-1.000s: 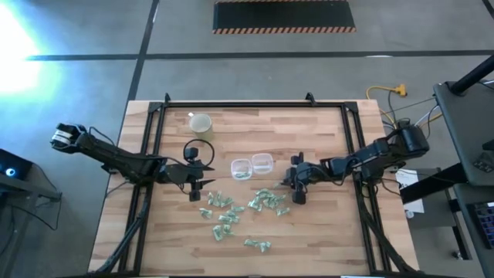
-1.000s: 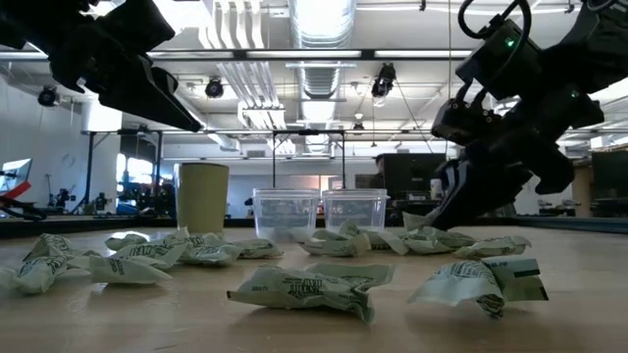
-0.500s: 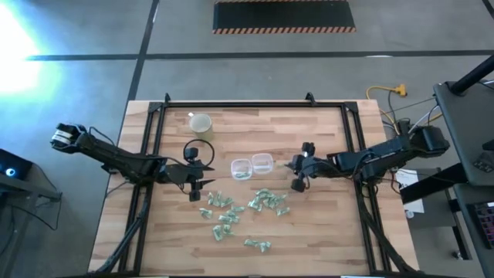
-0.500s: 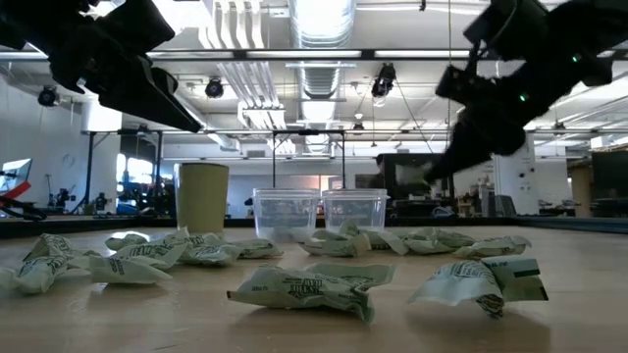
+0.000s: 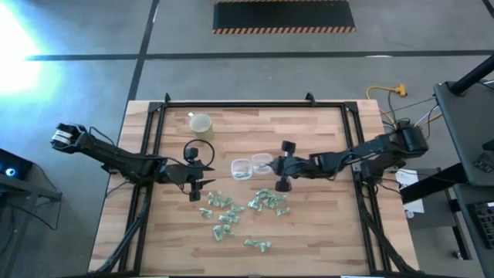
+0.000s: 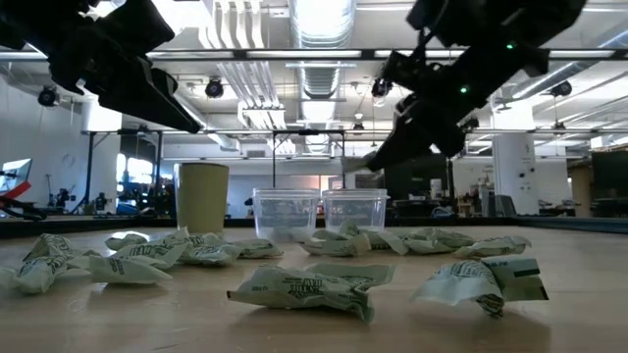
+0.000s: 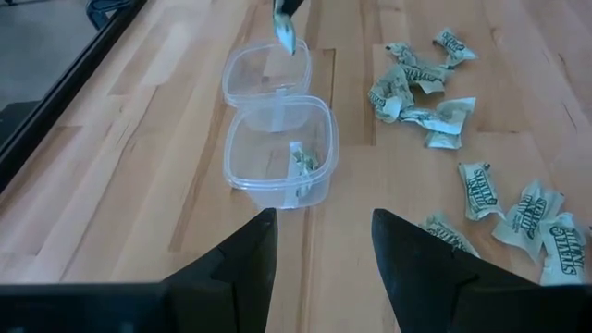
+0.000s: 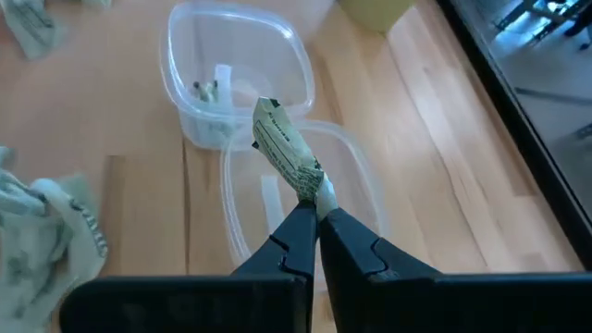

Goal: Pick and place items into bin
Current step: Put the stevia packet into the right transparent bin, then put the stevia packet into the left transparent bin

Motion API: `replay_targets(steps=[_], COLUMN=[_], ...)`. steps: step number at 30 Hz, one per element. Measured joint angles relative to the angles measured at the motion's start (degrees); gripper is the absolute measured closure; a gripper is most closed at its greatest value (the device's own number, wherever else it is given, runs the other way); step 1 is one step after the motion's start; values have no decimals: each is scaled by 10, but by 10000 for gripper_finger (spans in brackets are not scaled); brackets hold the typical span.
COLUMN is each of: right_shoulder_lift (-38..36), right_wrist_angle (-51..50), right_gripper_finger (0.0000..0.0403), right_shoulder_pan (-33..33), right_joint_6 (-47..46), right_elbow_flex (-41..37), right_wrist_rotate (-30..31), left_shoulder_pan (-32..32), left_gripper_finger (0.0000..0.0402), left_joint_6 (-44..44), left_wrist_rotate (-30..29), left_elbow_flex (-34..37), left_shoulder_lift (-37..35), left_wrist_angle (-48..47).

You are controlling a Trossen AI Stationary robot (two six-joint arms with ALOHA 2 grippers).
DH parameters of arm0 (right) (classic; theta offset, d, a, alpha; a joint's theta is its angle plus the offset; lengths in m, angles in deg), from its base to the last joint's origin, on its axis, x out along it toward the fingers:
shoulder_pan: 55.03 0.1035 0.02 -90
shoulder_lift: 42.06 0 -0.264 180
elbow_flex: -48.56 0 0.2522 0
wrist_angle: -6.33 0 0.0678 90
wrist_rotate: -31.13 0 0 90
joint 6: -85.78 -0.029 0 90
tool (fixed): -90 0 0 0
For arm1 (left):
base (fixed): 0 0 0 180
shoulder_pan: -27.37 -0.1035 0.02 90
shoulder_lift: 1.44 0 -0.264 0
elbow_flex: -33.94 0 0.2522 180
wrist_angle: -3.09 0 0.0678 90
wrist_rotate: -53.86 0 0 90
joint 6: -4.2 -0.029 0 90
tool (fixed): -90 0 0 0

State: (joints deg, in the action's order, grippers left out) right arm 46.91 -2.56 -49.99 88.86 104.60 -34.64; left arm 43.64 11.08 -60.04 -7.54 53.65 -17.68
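Right tool point(image 8: 313, 208), moved binward, pinching item point(image 8: 287, 153).

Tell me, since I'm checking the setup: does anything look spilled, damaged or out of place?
Nothing stands out. The packets lie loose on the table, both bins stand upright, and the right gripper holds one packet.

Right hand point(image 8: 313, 215) carried its item point(image 8: 287, 153) over the bins point(image 8: 305, 162).
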Motion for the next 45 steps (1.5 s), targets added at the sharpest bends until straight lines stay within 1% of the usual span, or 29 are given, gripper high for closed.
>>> replay_targets(steps=[4, 7, 11, 15, 19, 25, 26, 28, 31, 33, 36, 40, 45], right_shoulder_lift=[33, 51, 58, 52, 41, 29, 24, 13, -8, -22, -40, -55, -66], right_wrist_angle=[-55, -83, -89, -92, -92, -93, -95, -96, -95, -96, -104, -106, -106], right_gripper_finger=[394, 394, 394, 390, 363, 299, 290, 275, 262, 259, 262, 270, 280], right_shoulder_pan=[-11, -13, -13, -13, -8, -7, -7, -4, 9, 21, 41, 66, 85], right_joint_6=[1, 0, -9, -14, -27, -37, -35, -32, -27, -26, -26, -16, -11], right_elbow_flex=[49, 70, 80, 74, 65, 64, 64, 64, 64, 64, 64, 63, 63], right_wrist_rotate=[2, 13, 36, 40, 33, 25, 25, 25, 25, 23, 23, 23, 24], left_shoulder_pan=[0, 0, 0, 0, 0, 0, 0, 0, 0, 1, 7, 11, 11], left_gripper_finger=[240, 240, 240, 240, 240, 240, 240, 240, 240, 240, 240, 240, 240], left_joint_6=[0, 0, 0, 0, 1, 2, 3, 8, 18, 29, 37, 33, 33], left_wrist_rotate=[0, 0, 0, 0, 0, 1, 6, 39, 124, 163, 180, 201, 203], left_elbow_flex=[0, 0, 0, 0, 0, 0, 0, 0, 0, 0, 1, 1, -8], left_shoulder_lift=[0, 0, 0, 0, 0, 0, 0, 0, 1, 8, 28, 81, 153], left_wrist_angle=[0, 1, 0, 0, 0, -1, -1, -13, -49, -64, -72, -69, -69])
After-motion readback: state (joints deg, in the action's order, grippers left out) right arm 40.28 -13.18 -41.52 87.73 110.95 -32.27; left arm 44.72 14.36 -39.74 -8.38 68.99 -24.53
